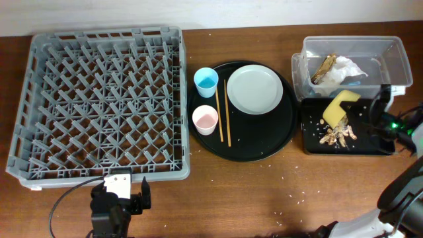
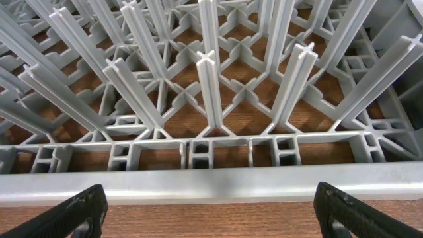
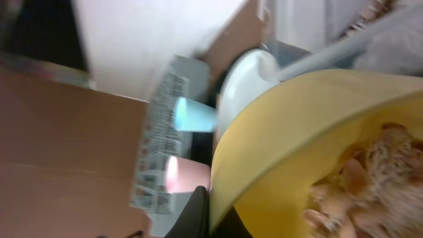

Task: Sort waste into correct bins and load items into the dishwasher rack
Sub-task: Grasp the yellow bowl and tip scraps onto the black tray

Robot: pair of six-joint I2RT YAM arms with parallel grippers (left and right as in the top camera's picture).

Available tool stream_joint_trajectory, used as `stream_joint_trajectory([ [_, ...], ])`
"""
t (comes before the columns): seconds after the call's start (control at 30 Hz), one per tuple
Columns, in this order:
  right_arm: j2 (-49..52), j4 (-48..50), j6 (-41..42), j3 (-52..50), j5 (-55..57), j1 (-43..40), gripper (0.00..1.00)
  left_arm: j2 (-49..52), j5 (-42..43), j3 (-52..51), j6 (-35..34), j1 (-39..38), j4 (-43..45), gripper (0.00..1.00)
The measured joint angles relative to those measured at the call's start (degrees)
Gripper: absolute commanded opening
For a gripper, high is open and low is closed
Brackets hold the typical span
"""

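Rack: large square grey plastic dishwasher rack (image 1: 99, 99) with upright pegs, at 9 o'clock on the brown wooden surface (image 1: 264, 198); no dishes in it.
Left claw: the left claw (image 1: 121, 190) sits at 7 o'clock, just outside the rack's near rim, its fingers spread wide with nothing between them.
Round tray: big round black tray (image 1: 277, 142) at centre, carrying a small light-blue cup (image 1: 206, 80), a small pink cup (image 1: 205, 119), a pair of thin wooden chopsticks (image 1: 222, 112) and a pale grey-white round plate (image 1: 254, 89).
Tub: clear plastic rectangular tub (image 1: 396, 49) at 2 o'clock, holding crumpled white tissue (image 1: 349, 68) and a brownish wrapper scrap (image 1: 324, 68).
Flat tray: shallow black rectangular tray (image 1: 370, 147) at 3 o'clock, with beige-brown shredded food scraps (image 1: 337, 134) heaped on it.
Bowl: yellow bowl (image 1: 342, 106) tipped on edge over the flat tray, with scraps inside.
Handling: the bowl looks light, stiff and smooth, so likely slippery; the rim seems the best hold.
Right claw: the right claw (image 1: 371, 114) appears closed on the bowl's rim. One dark finger shows against its outer wall, the other is hidden.
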Motion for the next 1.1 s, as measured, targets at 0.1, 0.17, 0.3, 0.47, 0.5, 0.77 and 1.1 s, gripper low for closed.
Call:
stream_joint_trajectory([
  [0.1, 0.90, 0.04, 0.61, 0.00, -5.20, -2.21, 0.04, 0.00, 0.00, 0.00, 0.00, 0.00, 0.02, 1.00],
  [0.17, 1.49, 0.11, 1.51, 0.00, -7.58, -3.69, 0.04, 0.00, 0.00, 0.00, 0.00, 0.00, 0.02, 0.99],
  [0.3, 1.66, 0.15, 7.78, 0.00, -9.97, -5.79, 0.04, 0.00, 0.00, 0.00, 0.00, 0.00, 0.02, 1.00],
  [0.47, 1.70, 0.28, 15.58, 0.00, -10.58, -6.01, 0.04, 0.00, 0.00, 0.00, 0.00, 0.00, 0.00, 0.99],
  [0.5, 1.70, 0.44, 16.04, 0.00, -10.58, -6.14, 0.04, 0.00, 0.00, 0.00, 0.00, 0.00, 0.02, 0.99],
  [0.77, 0.02, 0.87, 18.80, -0.07, -10.95, -2.08, 0.04, 0.00, 0.00, 0.00, 0.00, 0.00, 0.00, 0.99],
  [1.1, -18.29, 0.68, 28.94, 5.62, 41.83, 46.90, 0.04, 0.00, 0.00, 0.04, 0.00, 0.00, 0.00, 0.99],
])
